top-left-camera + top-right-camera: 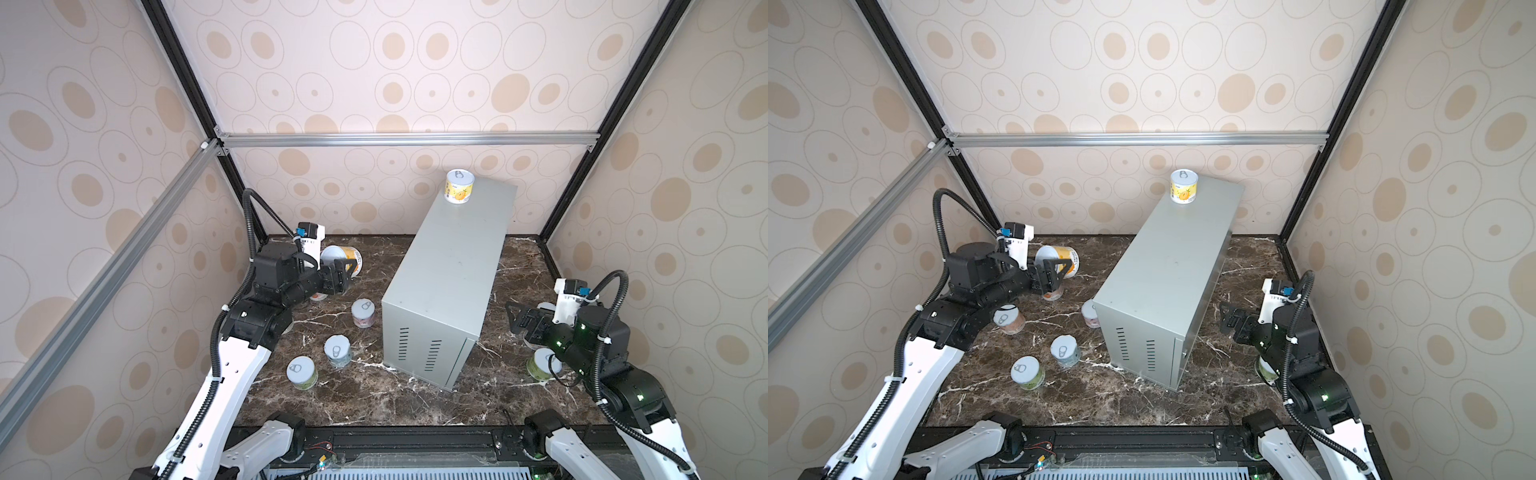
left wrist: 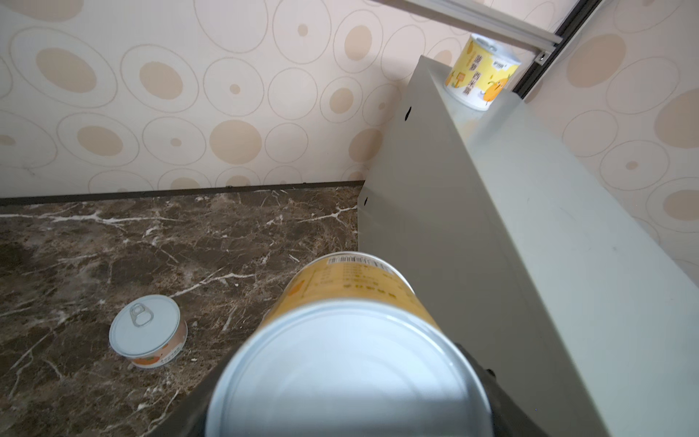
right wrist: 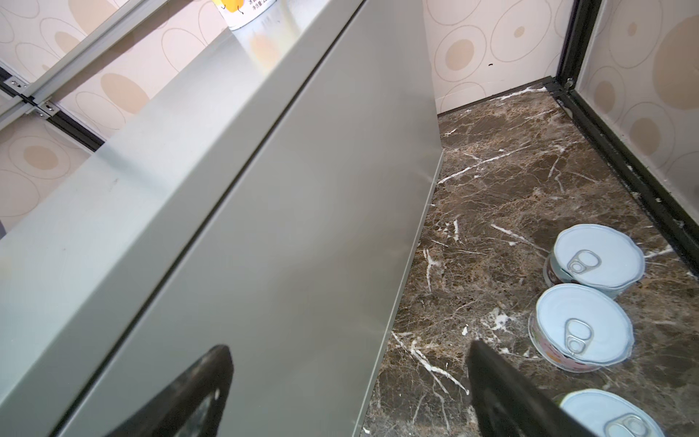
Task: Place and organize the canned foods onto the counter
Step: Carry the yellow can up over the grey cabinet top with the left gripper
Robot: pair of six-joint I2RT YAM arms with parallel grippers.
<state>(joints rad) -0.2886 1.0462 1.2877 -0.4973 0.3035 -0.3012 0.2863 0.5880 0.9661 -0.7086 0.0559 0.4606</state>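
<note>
**Grey counter (image 1: 453, 266) carries one can of ten; a second is in your left claw**

Left of the counter, five cans stand on the brown marble surface (image 1: 415, 399). They are a green-label can (image 1: 301, 372), a pale-blue-label can (image 1: 337, 350), a salmon-label can (image 1: 1009, 319), a pink-label can (image 1: 363, 312) close to the counter's vented end, and a low orange-label can (image 2: 147, 333).

Near that last one, your left gripper (image 1: 347, 268) has its jaws drawn partway in on the sides of a yellow-orange can (image 1: 337, 254). The can is clear of the marble and tipped over, with its plain bottom toward the wrist camera. It hangs left of the counter and is not yet over the top.

At the far end of the counter's top stands an upright yellow can (image 1: 459, 187), the only one placed.

Right of the counter, your right gripper (image 1: 514, 318) is spread wide and empty, facing the counter's long side. Three low pull-tab cans sit on the marble there: a grey-sided can (image 3: 597, 261), a pink-sided can (image 3: 582, 325) and a third can (image 3: 612, 416) cut by the frame edge.

I judge you barely started: one can is set, one is in transit and eight are untouched.
</note>
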